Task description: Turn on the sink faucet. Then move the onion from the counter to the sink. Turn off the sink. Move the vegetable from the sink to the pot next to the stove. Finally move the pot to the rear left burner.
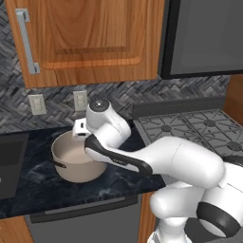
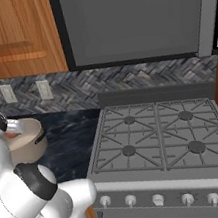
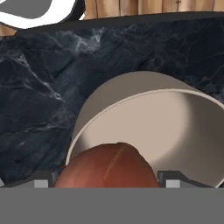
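Here, nearest to us in the hand view, the onion (image 3: pixel 107 166) sits between the gripper (image 3: pixel 106 183) tips, its red-brown skin rounded up at the bottom of the picture. The two tips stand wide, one on each side of the onion, and seem to press its flanks, so we read the gripper as holding the onion. Just beyond it is the pot (image 3: pixel 153 122), seen from above at a slant: its open mouth is turned toward us and the pale inside wall shows. The onion hangs over the near rim of the pot; we cannot tell whether it touches the rim.

In the left base view we see the arm reach left and forward from the lower right, its hand bent down over the pot (image 1: pixel 76 159). The pot stands upright on the dark marbled surface (image 1: pixel 33 180), with one dark handle on its left side. The gripper itself is hidden behind the wrist there. At the left edge lies the black sink (image 1: pixel 9 161), well apart from the pot. To the right of the pot, past a strip of bare surface, is the stove (image 1: pixel 199 128), its dark grates uncovered.

In the right base view the pot (image 2: pixel 28 143) shows at the left, partly behind the arm, with the stove (image 2: pixel 157 138) to its right and a row of knobs (image 2: pixel 157 200) on its front. Farther back we see the herringbone wall (image 2: pixel 126 80) with two outlets (image 2: pixel 44 90), wooden cabinets (image 1: pixel 90 38) above, and a grey microwave (image 2: pixel 130 18) over the stove.
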Tool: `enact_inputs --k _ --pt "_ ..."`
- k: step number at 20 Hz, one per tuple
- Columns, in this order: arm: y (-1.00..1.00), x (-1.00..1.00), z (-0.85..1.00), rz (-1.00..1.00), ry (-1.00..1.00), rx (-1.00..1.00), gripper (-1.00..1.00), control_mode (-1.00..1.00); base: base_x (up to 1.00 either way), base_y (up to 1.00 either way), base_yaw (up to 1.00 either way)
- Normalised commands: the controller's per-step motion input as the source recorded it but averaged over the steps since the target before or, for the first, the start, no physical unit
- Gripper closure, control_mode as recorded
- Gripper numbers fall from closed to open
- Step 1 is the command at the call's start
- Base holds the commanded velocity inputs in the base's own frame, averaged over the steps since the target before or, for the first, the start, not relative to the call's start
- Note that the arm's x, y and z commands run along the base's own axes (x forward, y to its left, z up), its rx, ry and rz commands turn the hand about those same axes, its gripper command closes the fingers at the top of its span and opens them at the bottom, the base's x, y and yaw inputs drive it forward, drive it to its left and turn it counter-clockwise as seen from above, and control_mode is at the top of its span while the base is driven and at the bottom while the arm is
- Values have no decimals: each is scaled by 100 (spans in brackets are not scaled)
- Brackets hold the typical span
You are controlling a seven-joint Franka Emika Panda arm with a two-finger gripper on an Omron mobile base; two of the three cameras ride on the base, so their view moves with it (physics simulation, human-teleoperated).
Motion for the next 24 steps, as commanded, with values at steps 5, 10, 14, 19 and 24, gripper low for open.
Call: enact_inputs --k 5,10,14,19,24 --pt "21 3 -24 5 3 0 100 -100 0 0 0" --pt "10 1 -23 5 1 0 100 -100 0 0 0" --pt "1 2 -13 5 1 0 100 -100 0 0 0" --pt "0 0 -12 5 2 0 100 -100 0 0 0" --pt "0 3 -12 7 4 0 100 -100 0 0 0"
